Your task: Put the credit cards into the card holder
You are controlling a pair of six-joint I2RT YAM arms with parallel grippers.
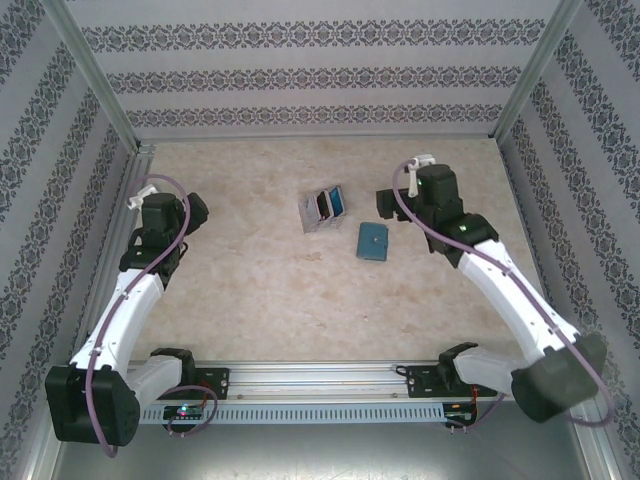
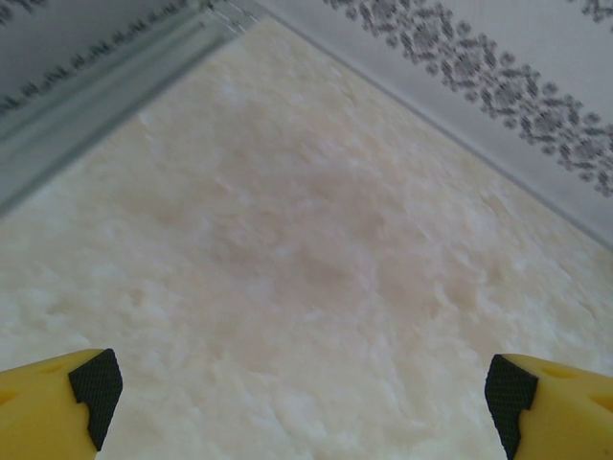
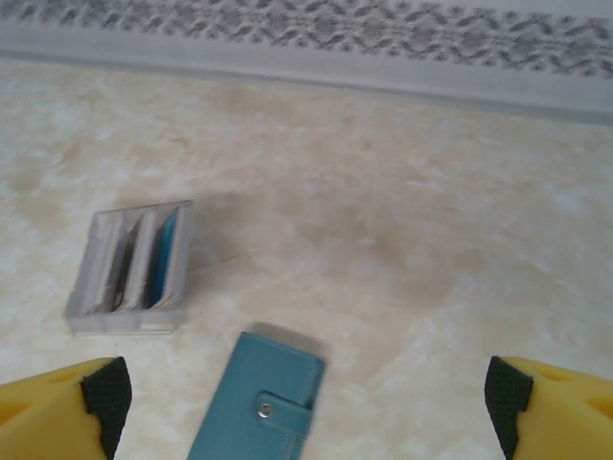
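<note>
Lying flat and closed on the worktop (image 1: 260,290), the card holder (image 1: 374,241) sits a little right of centre in the overhead view, and we see its snap tab fastened. In the right wrist view the card holder (image 3: 259,402) runs off the bottom edge, left of centre.

Up and to its left in the overhead view, near it but apart, stands a clear slotted stand (image 1: 322,208). The credit cards (image 1: 330,204) sit upright in its slots, and we make out a dark one and a blue one there. In the right wrist view the stand (image 3: 131,268) lies at left of centre, and its credit cards (image 3: 168,259) look blue on the right, pale and dark further left.

The right claw (image 1: 395,208) hangs just right of the card holder in the overhead view. In its own camera the right claw (image 3: 302,398) has yellow fingers (image 3: 57,402) spread wide with nothing between them, one in each bottom corner.

The left claw (image 1: 190,225) is well apart at the left of the overhead view. From its wrist camera we see the left claw (image 2: 302,393) gaping too, over bare worktop near the patterned wall (image 2: 498,86).
</note>
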